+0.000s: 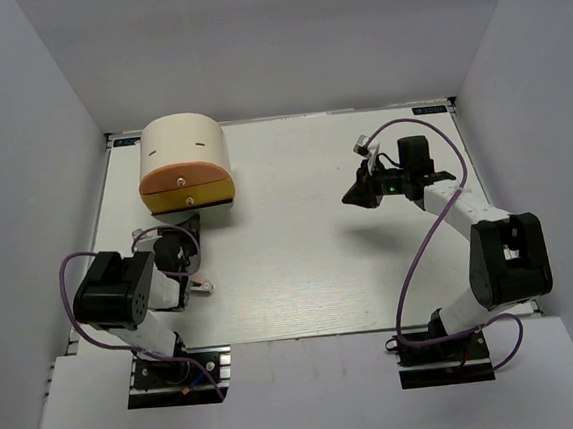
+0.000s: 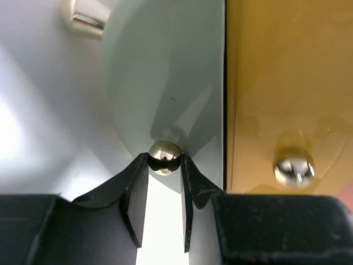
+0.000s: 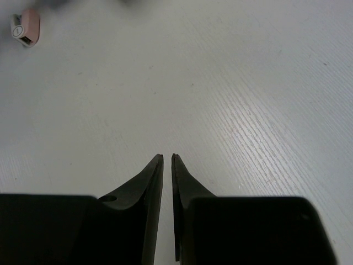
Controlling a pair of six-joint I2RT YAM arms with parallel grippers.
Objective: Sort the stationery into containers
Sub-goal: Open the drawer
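Observation:
The containers are one cream half-cylinder box [image 1: 182, 143] with an orange drawer [image 1: 178, 179] and a yellow drawer [image 1: 199, 194] at the back left. In the left wrist view my left gripper [image 2: 164, 158] is shut on the small metal knob [image 2: 164, 152] of a pale drawer [image 2: 165, 66]. Beside it is the yellow drawer [image 2: 287, 83] with its own knob [image 2: 294, 168]. My right gripper [image 3: 167, 156] hangs over bare table at the right, shut and holding nothing. A small grey-and-pink piece [image 3: 26, 26] lies beyond it, seen from above as well [image 1: 364, 145].
A small pink-ended object [image 1: 205, 287] lies on the table [image 1: 301, 263] beside the left arm. White walls close the table in on three sides. My left gripper [image 1: 180, 227] sits just in front of the box, my right gripper [image 1: 358, 195] mid-right.

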